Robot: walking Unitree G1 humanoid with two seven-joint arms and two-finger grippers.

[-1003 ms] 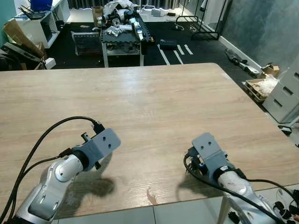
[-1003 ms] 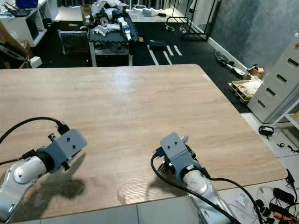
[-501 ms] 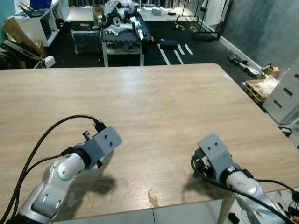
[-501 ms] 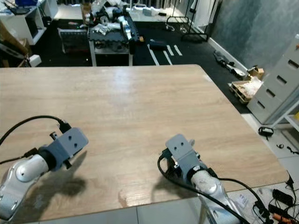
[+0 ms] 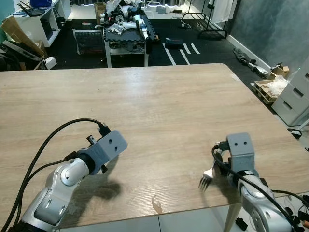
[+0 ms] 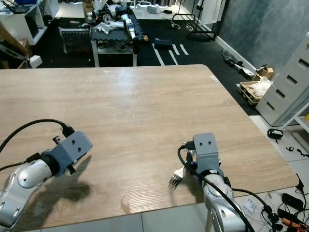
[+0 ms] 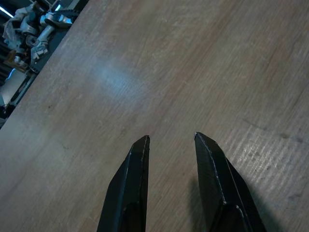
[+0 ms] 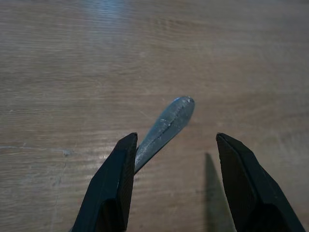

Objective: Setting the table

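While the left gripper hovers idle over bare table with fingers slightly parted and empty, the right gripper sits wide open around the fork lying near the front edge, handle between its fingers, apparently just set down

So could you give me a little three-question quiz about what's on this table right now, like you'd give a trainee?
1. True or false: the fork lies near the table edge closest to the robot.
2. Which gripper is right by the fork? A. left gripper B. right gripper
3. Fill in: in the right wrist view, the fork's handle lies against one finger, and the fingers are spread ____.

Key: 1 true; 2 B; 3 open.
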